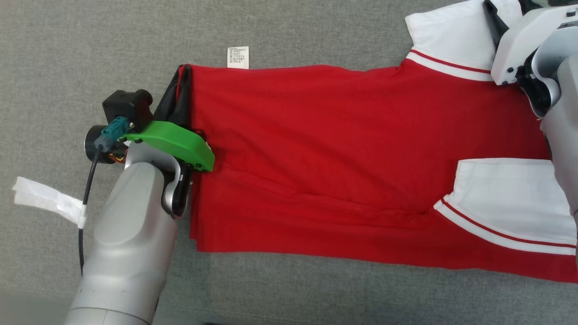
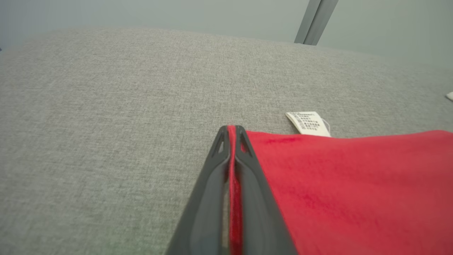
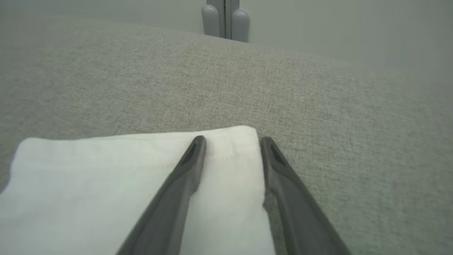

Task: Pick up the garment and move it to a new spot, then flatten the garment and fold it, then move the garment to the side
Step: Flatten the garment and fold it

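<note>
Grey woven surface [image 1: 90, 45] spreads under everything, with a pale wall behind it in the wrist views. On it lies the garment [image 1: 316, 149], red, spread flat and long across the head view, its layers stacked along the near edge. One white sleeve [image 1: 451, 36], trimmed with a red stripe, sticks out at the garment's far right corner; the other sleeve [image 1: 510, 198] lies folded onto the red body near the right end

At the garment's left hem the left gripper [image 2: 230, 129] is clamped tight, a thin ridge of red cloth pinched between its fingers. The right gripper [image 3: 233, 139] is at the far sleeve's corner with its fingers apart: one lies on the white cloth, the other just off its edge

A white label [image 1: 238, 57] pokes out from the garment's far edge near the left corner. Well left of the garment a strip of white tape [image 1: 45, 198] lies on the surface and meets a black cable [image 1: 88, 189] on the left arm. A green cover [image 1: 176, 143] on that wrist overhangs the hem
</note>
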Controlling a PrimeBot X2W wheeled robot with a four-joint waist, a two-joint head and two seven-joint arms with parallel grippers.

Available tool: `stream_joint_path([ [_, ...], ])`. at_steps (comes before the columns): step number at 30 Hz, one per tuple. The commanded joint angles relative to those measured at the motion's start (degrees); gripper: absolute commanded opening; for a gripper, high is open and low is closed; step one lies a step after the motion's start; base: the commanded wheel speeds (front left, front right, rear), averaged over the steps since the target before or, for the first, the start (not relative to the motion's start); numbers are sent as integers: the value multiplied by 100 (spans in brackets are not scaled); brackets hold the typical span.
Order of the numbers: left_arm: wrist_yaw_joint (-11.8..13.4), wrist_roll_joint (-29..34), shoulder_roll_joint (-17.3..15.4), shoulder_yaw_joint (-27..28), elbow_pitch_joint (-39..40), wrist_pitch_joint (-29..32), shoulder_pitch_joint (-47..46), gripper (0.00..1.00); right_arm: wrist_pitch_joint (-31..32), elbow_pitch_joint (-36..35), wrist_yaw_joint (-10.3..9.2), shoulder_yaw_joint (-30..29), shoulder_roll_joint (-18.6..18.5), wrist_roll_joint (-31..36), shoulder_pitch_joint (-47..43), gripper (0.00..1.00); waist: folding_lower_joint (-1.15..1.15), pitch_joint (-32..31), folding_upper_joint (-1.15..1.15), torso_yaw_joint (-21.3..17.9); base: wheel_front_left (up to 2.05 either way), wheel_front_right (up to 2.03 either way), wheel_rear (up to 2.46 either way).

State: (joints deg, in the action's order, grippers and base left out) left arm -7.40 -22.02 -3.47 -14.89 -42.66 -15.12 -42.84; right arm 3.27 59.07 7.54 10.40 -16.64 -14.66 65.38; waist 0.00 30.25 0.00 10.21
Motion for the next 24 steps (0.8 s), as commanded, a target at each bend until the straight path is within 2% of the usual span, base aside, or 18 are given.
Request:
stream_joint_path([
  [1, -11, -61, -17, -5, 42, 1, 55, 0, -88, 141, -11, -23, -12, 19, -61, 0, 0, -2, 0, -9, 0, 0, 0],
  [6, -12, -66, -97, 58, 301, 0, 28, 0, -1345, -6, -11, -300, -88, 253, 278, 0, 0, -62, 0, -96, 0, 0, 0],
  [9, -7, -48, -140, 100, 567, -1, 45, 0, -1753, -100, -11, -538, -47, 433, 366, 0, 0, -133, 0, -180, 0, 0, 0],
  [13, -7, -23, -216, 161, 959, 0, 159, 0, -1852, -562, -11, -865, 105, 578, 303, 0, 0, -288, 0, -323, 0, 0, 0],
  [17, -8, 38, -275, 247, 1211, 0, 294, 0, -1846, -1244, -11, -1081, 285, 553, -164, 0, 0, -500, 0, -495, 0, 0, 0],
  [24, -8, 166, -317, 470, 1332, 0, 940, 0, -1849, -2281, -11, -1085, 446, 154, -1415, 0, 0, -1045, 0, -818, 0, 0, 0],
])
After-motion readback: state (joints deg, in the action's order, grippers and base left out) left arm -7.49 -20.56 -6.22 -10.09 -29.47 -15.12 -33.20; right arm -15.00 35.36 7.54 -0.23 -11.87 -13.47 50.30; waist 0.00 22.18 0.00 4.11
